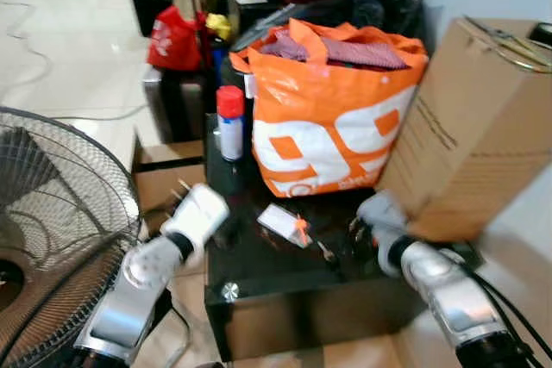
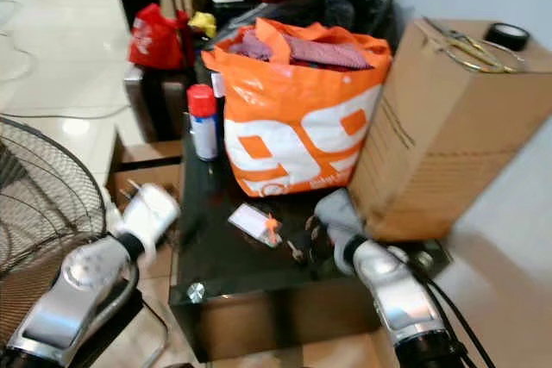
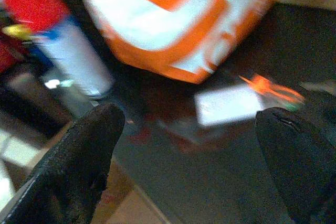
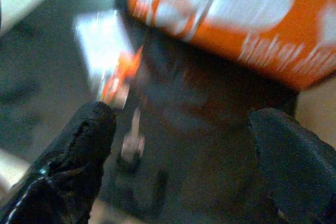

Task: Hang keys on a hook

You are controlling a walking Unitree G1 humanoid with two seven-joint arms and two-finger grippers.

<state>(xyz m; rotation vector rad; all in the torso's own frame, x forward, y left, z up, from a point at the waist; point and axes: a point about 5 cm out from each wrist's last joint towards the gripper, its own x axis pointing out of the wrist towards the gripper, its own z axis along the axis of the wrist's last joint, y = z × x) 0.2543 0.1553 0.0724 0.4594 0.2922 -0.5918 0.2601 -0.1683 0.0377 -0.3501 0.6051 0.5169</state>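
The keys [image 1: 321,248] lie on the dark glossy surface [image 1: 259,269], joined to a white tag [image 1: 278,222] with an orange clip, just in front of the orange-and-white shopping bag [image 1: 328,122]. The right gripper [image 4: 184,150] hovers low over them, jaws wide apart. The left gripper [image 3: 194,156] sits at the surface's left edge, jaws apart as well, near a red-capped spray can [image 1: 229,122]. A cardboard box [image 1: 470,127] leans beside the bag, and a fan [image 1: 52,230] stands at the left.

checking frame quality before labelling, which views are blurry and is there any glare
Right wrist view: heavy motion blur smears the white key tag with orange clip. Left wrist view: softer blur on the orange-and-white plastic bag. Eye views: mild blur, window glare on the pale tiled floor.
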